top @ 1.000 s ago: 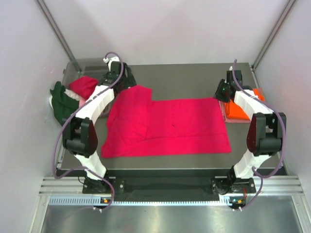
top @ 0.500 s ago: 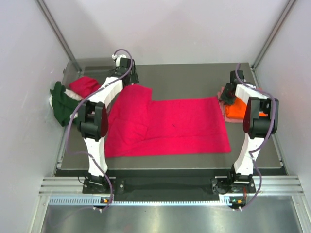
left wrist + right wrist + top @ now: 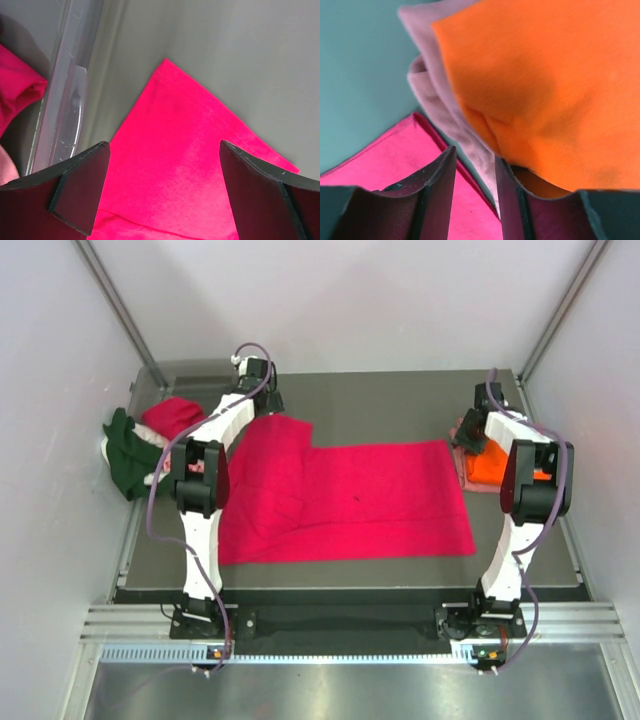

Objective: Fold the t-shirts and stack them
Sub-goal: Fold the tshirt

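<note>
The crimson shirt (image 3: pixel 350 500) lies spread over the middle of the desk (image 3: pixel 400 405). We see the left gripper (image 3: pixel 161 150) over its far left corner, jaws wide open. The right gripper (image 3: pixel 475 160), jaws narrowly parted and holding nothing, sits beside the orange shirt (image 3: pixel 492 468) at the right edge.

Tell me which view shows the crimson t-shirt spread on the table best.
Top external: nearly the whole crimson t-shirt shows there, flat on the table, with only its left edge behind the left arm. Left wrist shows only one corner of it; right wrist shows only another corner, beside the orange t-shirt.
</note>
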`<state>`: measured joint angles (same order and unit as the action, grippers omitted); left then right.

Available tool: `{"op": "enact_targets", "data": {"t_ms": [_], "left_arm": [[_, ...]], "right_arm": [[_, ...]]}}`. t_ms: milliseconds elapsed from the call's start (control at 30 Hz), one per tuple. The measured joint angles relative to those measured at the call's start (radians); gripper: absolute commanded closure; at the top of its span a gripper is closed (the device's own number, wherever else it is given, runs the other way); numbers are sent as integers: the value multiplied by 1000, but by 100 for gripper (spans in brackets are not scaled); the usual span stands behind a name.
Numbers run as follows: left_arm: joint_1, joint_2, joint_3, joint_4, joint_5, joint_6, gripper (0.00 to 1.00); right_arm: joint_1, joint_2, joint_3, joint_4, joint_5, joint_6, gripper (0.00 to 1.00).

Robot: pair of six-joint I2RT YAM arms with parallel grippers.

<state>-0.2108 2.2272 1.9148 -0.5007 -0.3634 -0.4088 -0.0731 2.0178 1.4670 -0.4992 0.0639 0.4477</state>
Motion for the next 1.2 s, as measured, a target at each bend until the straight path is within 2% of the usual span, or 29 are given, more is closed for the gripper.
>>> {"op": "enact_targets", "data": {"t_ms": [500,967,1200], "left_arm": [[3,-11,-60,51,103,19,3],[23,-6,-17,45,113,23,3],[32,24,-6,44,113,23,3]], "right_arm": [[125,-71,8,33,19,-87,59],[149,73,112,14,47,-105,48],[150,105,126,3,55,-106,54]]}}
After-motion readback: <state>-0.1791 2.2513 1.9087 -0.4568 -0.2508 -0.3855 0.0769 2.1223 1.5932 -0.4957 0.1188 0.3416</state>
